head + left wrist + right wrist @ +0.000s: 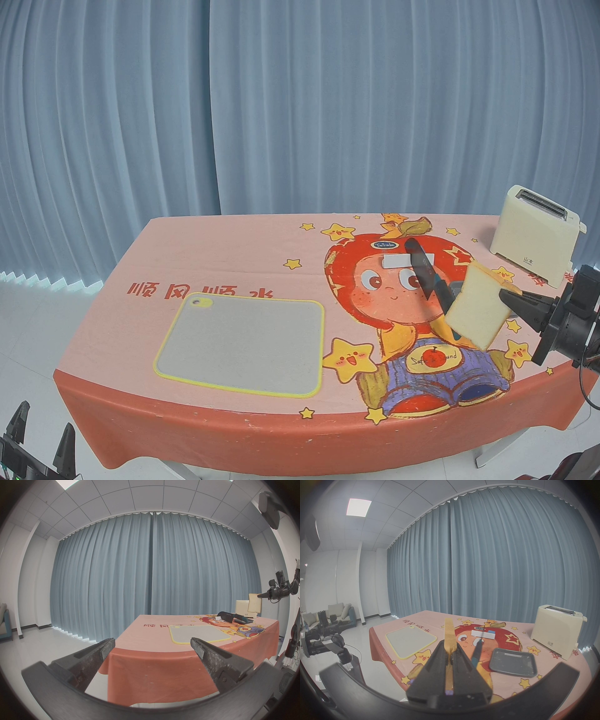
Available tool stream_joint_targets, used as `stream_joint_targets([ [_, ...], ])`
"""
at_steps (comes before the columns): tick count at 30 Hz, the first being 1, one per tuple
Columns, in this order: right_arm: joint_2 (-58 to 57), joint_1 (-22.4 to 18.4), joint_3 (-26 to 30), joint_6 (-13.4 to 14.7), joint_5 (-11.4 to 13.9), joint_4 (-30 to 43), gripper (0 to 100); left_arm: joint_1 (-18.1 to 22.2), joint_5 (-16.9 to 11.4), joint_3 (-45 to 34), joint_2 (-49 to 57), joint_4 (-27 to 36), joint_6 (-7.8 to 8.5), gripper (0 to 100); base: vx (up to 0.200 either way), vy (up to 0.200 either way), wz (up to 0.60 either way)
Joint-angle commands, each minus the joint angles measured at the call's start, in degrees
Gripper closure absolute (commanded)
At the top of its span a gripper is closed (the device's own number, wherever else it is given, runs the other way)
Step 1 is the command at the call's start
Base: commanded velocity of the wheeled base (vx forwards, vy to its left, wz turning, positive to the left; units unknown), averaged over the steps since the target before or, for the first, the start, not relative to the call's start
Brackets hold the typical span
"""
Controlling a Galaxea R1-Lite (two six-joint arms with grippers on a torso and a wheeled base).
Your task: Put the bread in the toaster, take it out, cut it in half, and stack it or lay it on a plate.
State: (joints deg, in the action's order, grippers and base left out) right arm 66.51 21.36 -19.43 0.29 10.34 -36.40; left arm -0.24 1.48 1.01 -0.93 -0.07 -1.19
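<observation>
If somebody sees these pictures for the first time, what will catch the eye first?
First, the slice of bread clamped by the right tool and held in the air over the right side of the table. Next, the cream toaster at the far right corner, and the grey cutting board with a yellow rim lying flat toward the front left.

curtain (150, 564) blue-grey | ceiling (381, 495) tiled, panel (358, 507) lit | floor (37, 648) pale | sofa (338, 610)

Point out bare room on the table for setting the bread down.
The cutting board is bare, as is the cloth between it and the knife. Crowded on the right: knife, grey tray and toaster sit close, with the right gripper holding the bread above.
</observation>
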Motion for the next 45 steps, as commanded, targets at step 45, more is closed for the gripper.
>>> stream_joint_targets([
  [45,5.12,12.22,-2.28,13.86,-5.42,-0.16,100,-0.02,-0.24,-1.01,0.31,-0.01,0.32,0,0.000,0.049,0.00],
])
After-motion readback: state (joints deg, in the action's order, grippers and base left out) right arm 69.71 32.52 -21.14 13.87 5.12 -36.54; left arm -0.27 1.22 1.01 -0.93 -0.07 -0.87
